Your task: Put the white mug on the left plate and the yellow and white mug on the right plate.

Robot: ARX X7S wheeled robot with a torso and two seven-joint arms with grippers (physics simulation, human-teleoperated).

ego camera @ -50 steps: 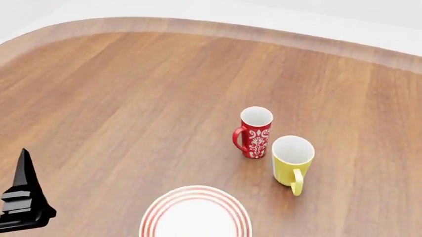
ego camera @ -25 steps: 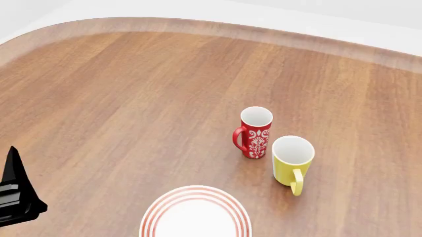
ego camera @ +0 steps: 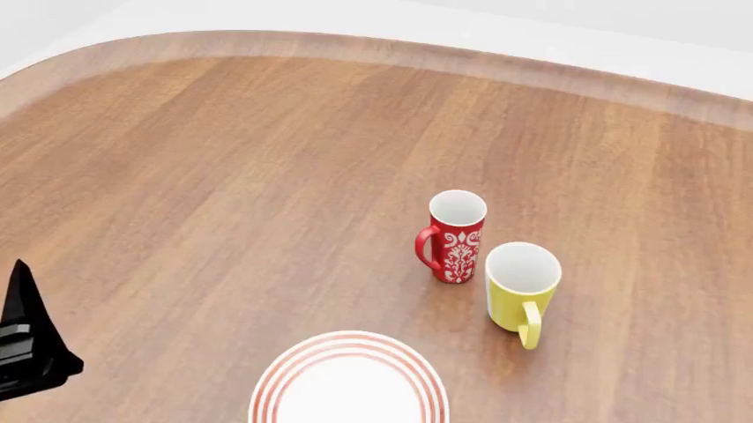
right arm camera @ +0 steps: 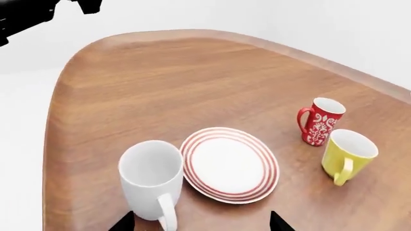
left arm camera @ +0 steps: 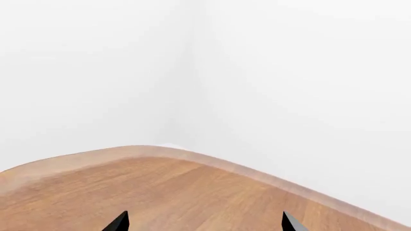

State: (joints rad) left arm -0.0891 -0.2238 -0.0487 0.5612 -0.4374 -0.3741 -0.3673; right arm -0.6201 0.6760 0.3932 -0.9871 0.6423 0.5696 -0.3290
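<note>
In the right wrist view the white mug [right arm camera: 151, 178] stands upright on the table beside a red-ringed plate [right arm camera: 230, 163]. I cannot tell which of the two plates this is; the other is out of view. The mug's handle points toward my right gripper [right arm camera: 200, 224], which is open with the handle close to one fingertip. The yellow and white mug [ego camera: 521, 295] stands upright beyond the plate [ego camera: 349, 379]. My left gripper [ego camera: 30, 344] hovers at the table's left side, open and empty [left arm camera: 205, 224].
A red mug with white ornament [ego camera: 457, 236] stands right next to the yellow and white mug [right arm camera: 347, 154]. The wooden table's curved edge [ego camera: 353, 44] runs along the back, with a white wall behind. My left arm [right arm camera: 38, 12] shows dark above the far corner.
My left gripper has moved toward the left edge of the head view, most of it in the first half second. The mugs and plate have not moved.
</note>
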